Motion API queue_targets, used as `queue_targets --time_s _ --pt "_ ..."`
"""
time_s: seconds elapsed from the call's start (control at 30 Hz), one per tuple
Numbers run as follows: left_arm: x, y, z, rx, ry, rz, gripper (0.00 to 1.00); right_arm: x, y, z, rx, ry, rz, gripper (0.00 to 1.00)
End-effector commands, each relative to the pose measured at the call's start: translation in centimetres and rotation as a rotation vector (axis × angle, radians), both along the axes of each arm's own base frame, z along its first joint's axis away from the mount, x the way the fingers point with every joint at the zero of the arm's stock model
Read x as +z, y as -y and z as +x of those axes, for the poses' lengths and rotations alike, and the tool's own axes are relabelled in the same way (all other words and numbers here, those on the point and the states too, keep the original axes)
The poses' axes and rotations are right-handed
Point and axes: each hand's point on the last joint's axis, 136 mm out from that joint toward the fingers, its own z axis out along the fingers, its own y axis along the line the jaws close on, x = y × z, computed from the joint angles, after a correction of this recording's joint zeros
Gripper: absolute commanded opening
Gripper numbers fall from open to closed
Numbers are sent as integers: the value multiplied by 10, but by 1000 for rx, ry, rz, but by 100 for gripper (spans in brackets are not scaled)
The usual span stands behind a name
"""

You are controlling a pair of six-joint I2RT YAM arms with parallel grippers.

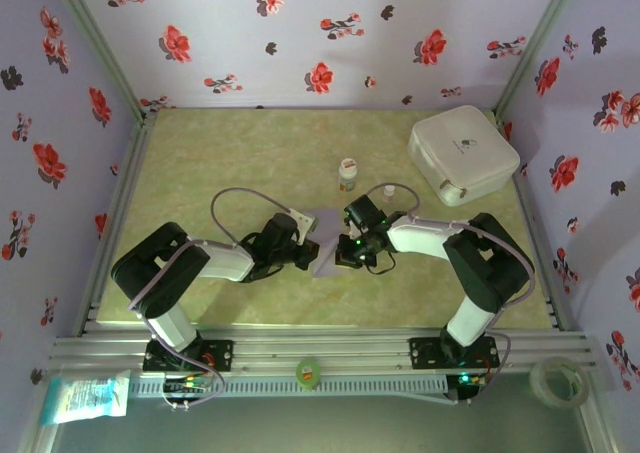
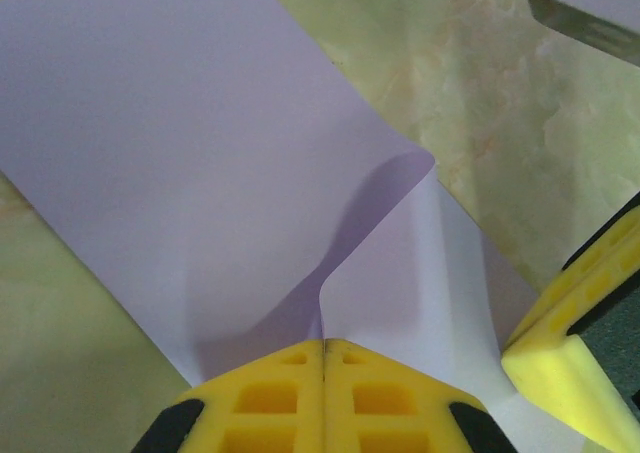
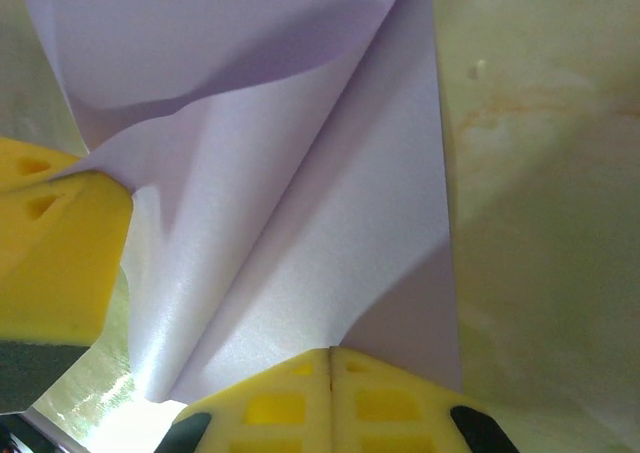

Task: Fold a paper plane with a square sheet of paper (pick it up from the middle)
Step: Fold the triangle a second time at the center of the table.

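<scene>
Beyond the paper point(image 1: 326, 235), two small bottles point(image 1: 347, 174) and a white box point(image 1: 463, 154)

The lilac square sheet of paper point(image 2: 170, 143), pinched in left pincer point(image 2: 324, 355) and right pincer point(image 3: 331, 358), buckled upward between them.

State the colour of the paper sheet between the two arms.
The square sheet of paper is plain pale lilac, clearest in the left wrist view.
</scene>
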Motion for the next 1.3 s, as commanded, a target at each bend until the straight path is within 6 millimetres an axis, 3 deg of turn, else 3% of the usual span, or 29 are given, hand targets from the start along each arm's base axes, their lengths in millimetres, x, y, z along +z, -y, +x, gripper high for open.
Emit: queue_targets --time_s 0.0,0.5,1.03,1.27 --pt "-7 -3 5 6 -4 24 2 -14 13 -8 7 -31 -79 0" --pt "-2 -6 11 21 31 16 2 -15 12 -8 4 -32 -76 0" --pt "-16 -10 5 34 -11 26 2 -14 12 -6 4 -29 -78 0" --pt "-21 -14 2 42 -26 33 0 0 3 6 -22 11 -35 4"
